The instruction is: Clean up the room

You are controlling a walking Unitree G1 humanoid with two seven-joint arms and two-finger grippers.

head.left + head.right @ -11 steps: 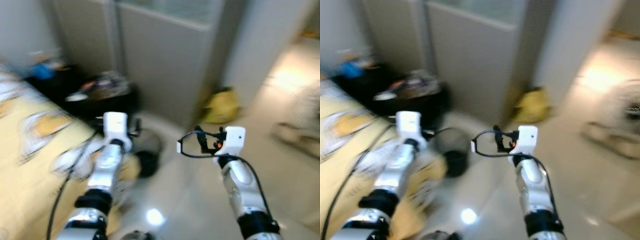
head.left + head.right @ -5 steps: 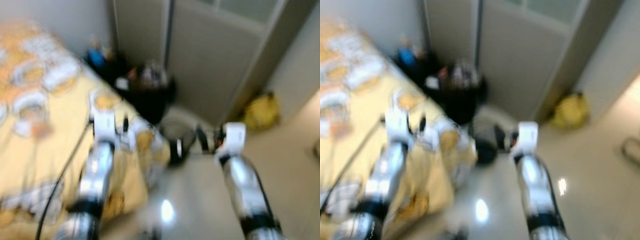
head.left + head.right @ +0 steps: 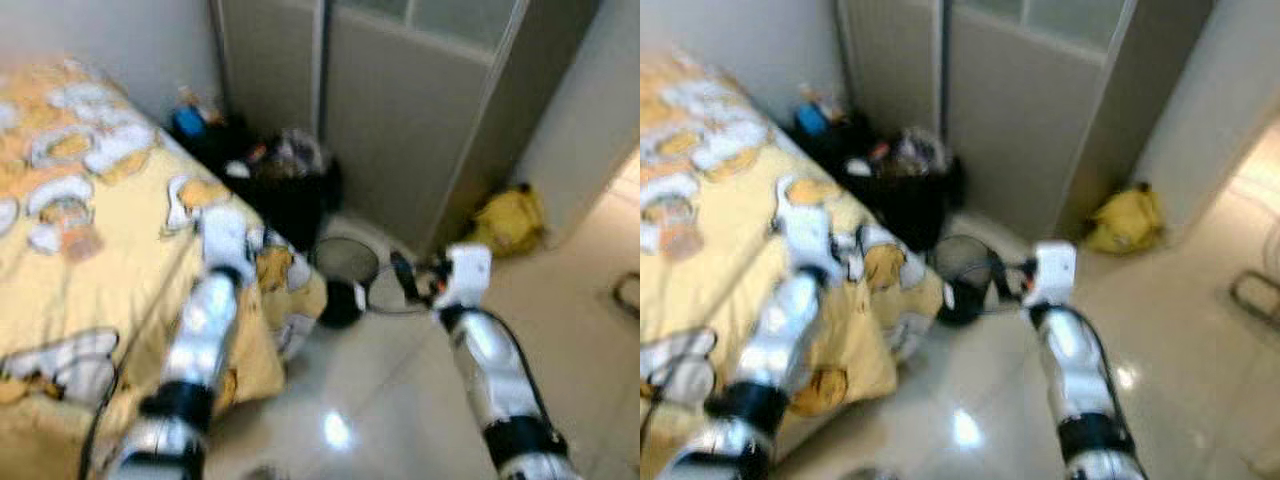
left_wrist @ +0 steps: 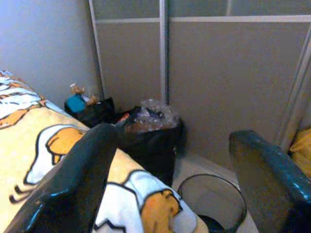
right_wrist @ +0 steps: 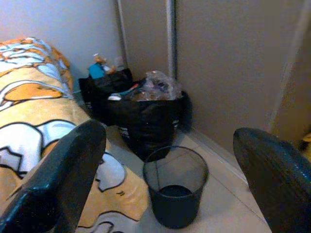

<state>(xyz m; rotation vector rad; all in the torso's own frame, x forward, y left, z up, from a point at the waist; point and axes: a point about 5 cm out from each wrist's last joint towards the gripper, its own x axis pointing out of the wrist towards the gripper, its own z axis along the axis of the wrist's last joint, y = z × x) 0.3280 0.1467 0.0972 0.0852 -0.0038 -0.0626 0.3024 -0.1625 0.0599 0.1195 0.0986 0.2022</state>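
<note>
A black mesh wastebasket (image 3: 345, 272) stands on the glossy floor by the bed's corner, also in the right wrist view (image 5: 176, 194). Behind it in the corner sit full black rubbish bags (image 5: 146, 114) with wrappers on top. My left gripper (image 4: 171, 136) is open and empty, held over the corner of the bed (image 3: 90, 230) with its yellow duck-pattern blanket. My right gripper (image 5: 167, 133) is open and empty too, raised above the floor just right of the wastebasket. The eye views are blurred.
A grey sliding partition (image 3: 400, 110) closes the back. A yellow bag (image 3: 510, 220) lies against the wall at the right. A blue item (image 3: 187, 120) rests on the far black bag. A dark object (image 3: 628, 295) sits at the right edge.
The head camera has swung left, so the bed and the corner bags now take up more of the view. Both arms keep the same raised pose, grippers still open and empty.
</note>
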